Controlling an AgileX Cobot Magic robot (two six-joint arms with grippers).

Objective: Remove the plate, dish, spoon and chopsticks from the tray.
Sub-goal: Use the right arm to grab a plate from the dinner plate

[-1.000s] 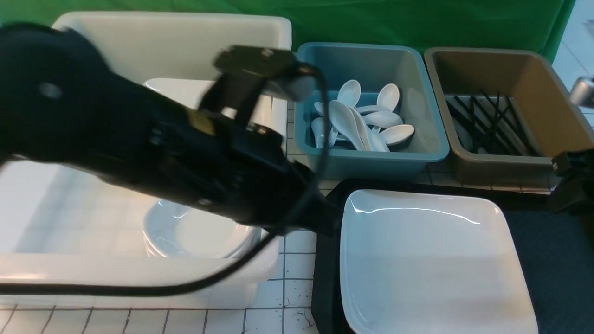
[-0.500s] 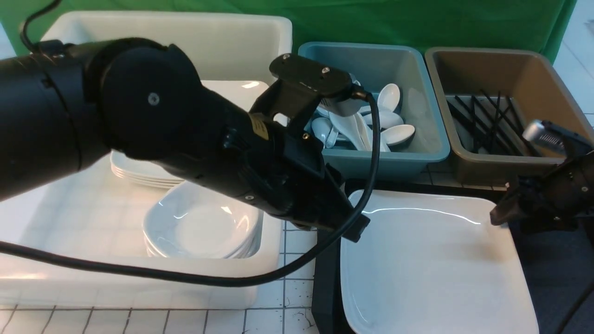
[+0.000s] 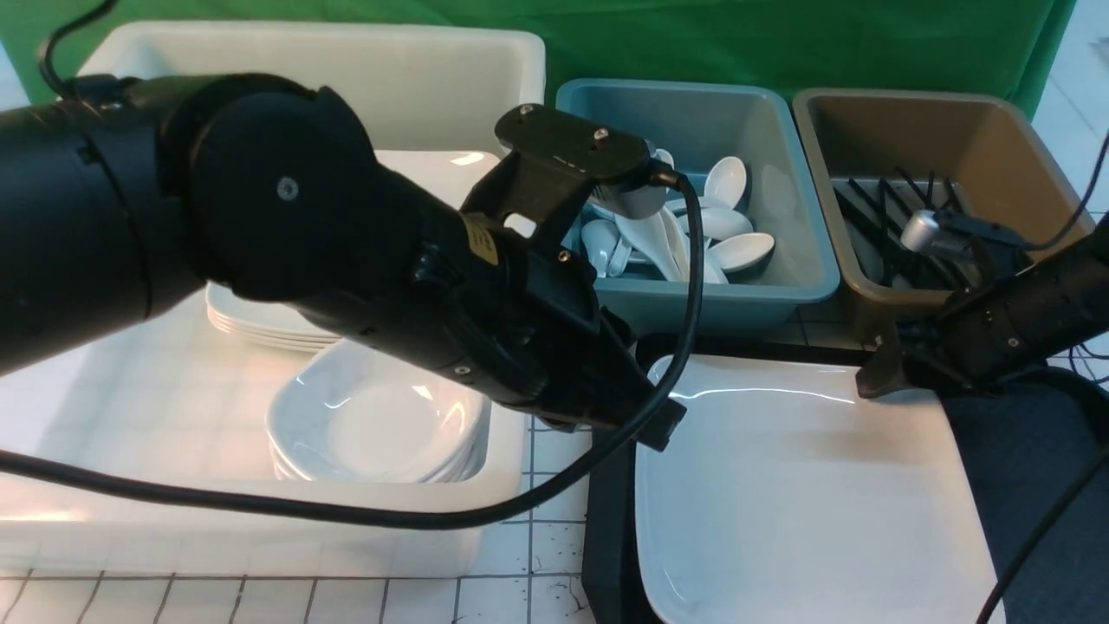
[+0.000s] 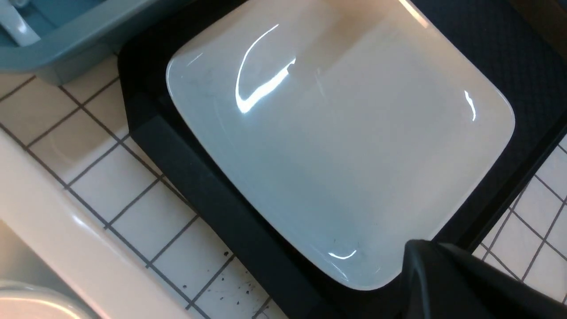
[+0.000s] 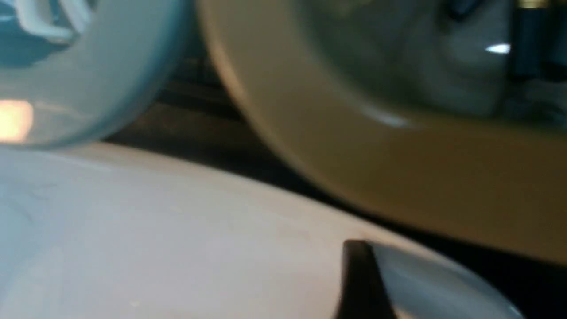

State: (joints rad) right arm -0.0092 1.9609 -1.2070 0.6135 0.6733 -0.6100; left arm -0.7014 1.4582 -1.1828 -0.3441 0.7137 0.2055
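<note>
Left arm (image 3: pixel 260 251): thick, black, coming in from the left and sloping forward and down to the right.
Left wrist: a cable (image 3: pixel 346 517) loops off it and trails low to the left.
Left gripper (image 3: pixel 656 423): jaws pressed together, tip pointing down and right.
Right arm (image 3: pixel 1031 303): enters low from the right, pointing left.
Right gripper (image 3: pixel 875 381): tip angled down and left; jaw gap cannot be made out; one blurred finger (image 5: pixel 361 283) shows in the right wrist view.

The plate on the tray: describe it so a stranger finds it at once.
Find the black tray in front of the teal bin. The plate lies on it: white, glossy, square with rounded corners, wider than the bowls stacked in the white bin.
</note>
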